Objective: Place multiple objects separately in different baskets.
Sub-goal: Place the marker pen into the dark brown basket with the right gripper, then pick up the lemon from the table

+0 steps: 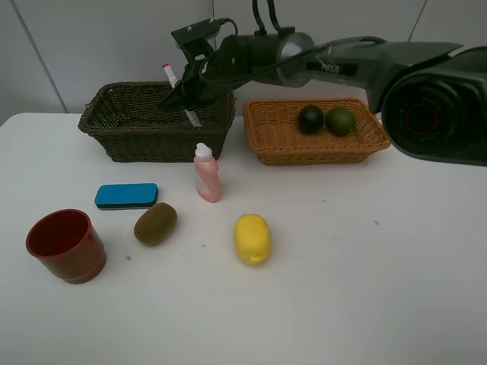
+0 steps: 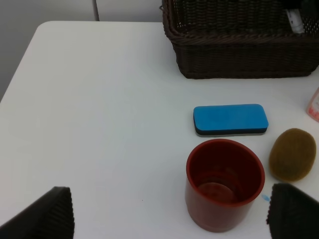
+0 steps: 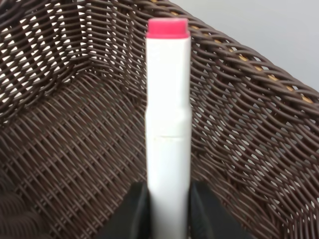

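Scene: we see a white desk (image 1: 380, 289) with two wicker baskets at the back and loose objects in front.
Right gripper (image 1: 184, 95): it reaches across the middle to the dark olive-green basket (image 1: 122, 141), with its jaws clamped narrow on the white pen (image 3: 168, 124).
White pen: it is held in the air over the right-hand end of the dark basket, and it is not lying in the basket yet.
Pen's long axis: in the high view it is tilted, with the pink end up and towards the back and the other end pointing down into the basket. In the right wrist view it runs straight out from between the jaws, pink end farthest.
Key relation: the basket's woven floor and inner walls lie directly behind the pen, so we judge that the drop point is below the grip. We cannot tell whether the lower tip touches the wicker.
Next move, as we judge it: opening the jaws should let the pen fall inside. Its tilt may leave it leaning on the near wall.
Left gripper (image 2: 172, 214): its jaws are spread wide and hold nothing. It hangs above the desk, and the red-brown cup (image 1: 76, 266) is the nearest thing to it.
Orange-tan basket (image 1: 304, 148): it holds the dark mangosteen (image 1: 310, 119) and the green lime (image 1: 342, 120), side by side.
On the desk: we see the blue eraser (image 1: 126, 195), the brown kiwi (image 1: 155, 223), the pink bottle (image 1: 206, 175) standing upright, and the yellow lemon (image 1: 252, 239).
Nearer arm: we judge that the left arm is closer to the cup, eraser and kiwi.
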Robot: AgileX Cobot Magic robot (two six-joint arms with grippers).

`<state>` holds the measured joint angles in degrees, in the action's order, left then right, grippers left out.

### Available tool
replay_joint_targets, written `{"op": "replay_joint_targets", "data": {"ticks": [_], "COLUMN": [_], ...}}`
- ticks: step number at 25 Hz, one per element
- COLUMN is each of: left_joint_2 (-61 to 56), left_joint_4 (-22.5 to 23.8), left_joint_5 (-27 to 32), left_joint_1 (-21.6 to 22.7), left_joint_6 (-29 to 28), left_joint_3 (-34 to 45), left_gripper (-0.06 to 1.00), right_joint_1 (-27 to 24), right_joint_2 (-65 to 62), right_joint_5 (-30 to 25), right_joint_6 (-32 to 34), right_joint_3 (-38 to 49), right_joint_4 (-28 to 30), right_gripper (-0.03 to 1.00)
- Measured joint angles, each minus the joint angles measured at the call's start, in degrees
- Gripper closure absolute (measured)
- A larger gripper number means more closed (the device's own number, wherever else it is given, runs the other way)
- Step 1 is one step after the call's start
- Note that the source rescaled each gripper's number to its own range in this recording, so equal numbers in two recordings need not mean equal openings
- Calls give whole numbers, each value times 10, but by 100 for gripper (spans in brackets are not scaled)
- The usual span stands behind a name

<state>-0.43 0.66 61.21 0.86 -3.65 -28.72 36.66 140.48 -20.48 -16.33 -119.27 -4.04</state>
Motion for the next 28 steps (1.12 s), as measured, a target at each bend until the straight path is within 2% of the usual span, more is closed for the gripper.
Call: {"op": "replay_joint_targets", "data": {"ticks": [10, 11, 13, 16, 18, 19, 22, 28], "left_joint_2": [0, 0, 0, 0, 0, 0, 0, 0], "left_joint_4": [0, 0, 0, 0, 0, 0, 0, 0], "left_joint_5": [0, 0, 0, 0, 0, 0, 0, 0], "left_joint_1": [0, 0, 0, 0, 0, 0, 0, 0], "left_joint_6": [0, 0, 0, 0, 0, 0, 0, 0], "left_joint_3": [0, 0, 0, 0, 0, 0, 0, 0], "left_gripper": [-5, -5, -5, -5, -5, -5, -5, -5], "right_joint_1": [0, 0, 0, 0, 0, 0, 0, 0], "right_joint_2": [0, 0, 0, 0, 0, 0, 0, 0], "right_joint_5": [-2, -2, -2, -2, -2, -2, -2, -5], "right_joint_6": [1, 1, 1, 1, 1, 1, 1, 2], "right_joint_3": [0, 0, 0, 0, 0, 0, 0, 0], "right_joint_4": [-12, -15, -18, -19, -19, -19, -19, -20], "right_gripper": [95, 91, 77, 39, 20, 14, 8, 6]}}
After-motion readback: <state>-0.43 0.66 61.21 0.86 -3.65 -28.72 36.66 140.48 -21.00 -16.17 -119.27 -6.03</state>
